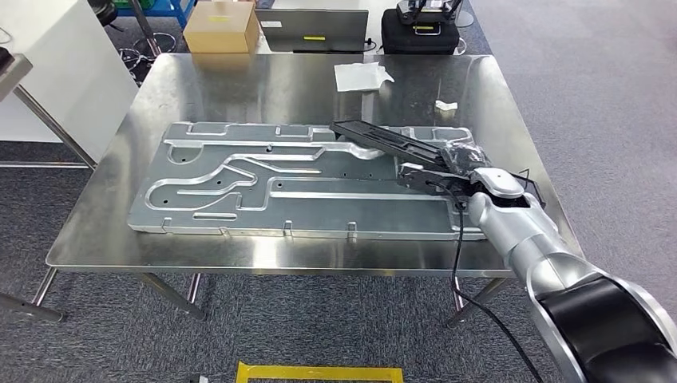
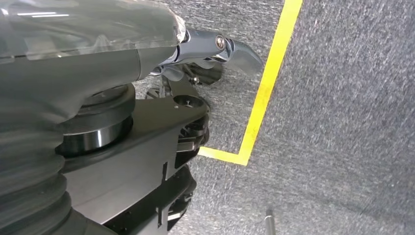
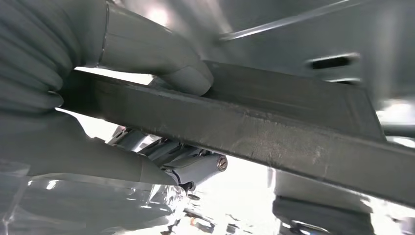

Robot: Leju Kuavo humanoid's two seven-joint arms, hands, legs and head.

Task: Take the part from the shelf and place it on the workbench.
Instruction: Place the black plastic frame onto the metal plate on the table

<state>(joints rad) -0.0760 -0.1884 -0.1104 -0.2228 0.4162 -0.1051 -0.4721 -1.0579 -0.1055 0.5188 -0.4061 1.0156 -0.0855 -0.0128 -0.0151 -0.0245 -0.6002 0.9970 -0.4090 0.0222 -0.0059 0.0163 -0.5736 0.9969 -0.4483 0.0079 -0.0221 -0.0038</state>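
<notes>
A long black part (image 1: pixel 383 140) lies slanted over the right half of a large silver stamped panel (image 1: pixel 263 183) on the steel workbench (image 1: pixel 239 80). Its far end points toward the panel's middle. My right hand (image 1: pixel 459 159) grips the near right end of it. In the right wrist view the thumb (image 3: pixel 186 73) presses on the part's (image 3: pixel 274 127) upper face and the fingers (image 3: pixel 195 166) curl under it. Whether the part touches the panel there I cannot tell. My left hand (image 2: pixel 205 54) hangs over the grey carpet and holds nothing, one finger stretched out.
A cardboard box (image 1: pixel 219 25), a grey flat case (image 1: pixel 313 28) and a black bag (image 1: pixel 419 30) stand beyond the table's far edge. A crumpled white sheet (image 1: pixel 361 76) and a small white scrap (image 1: pixel 445 105) lie on the far tabletop. Yellow tape (image 1: pixel 319 371) marks the floor.
</notes>
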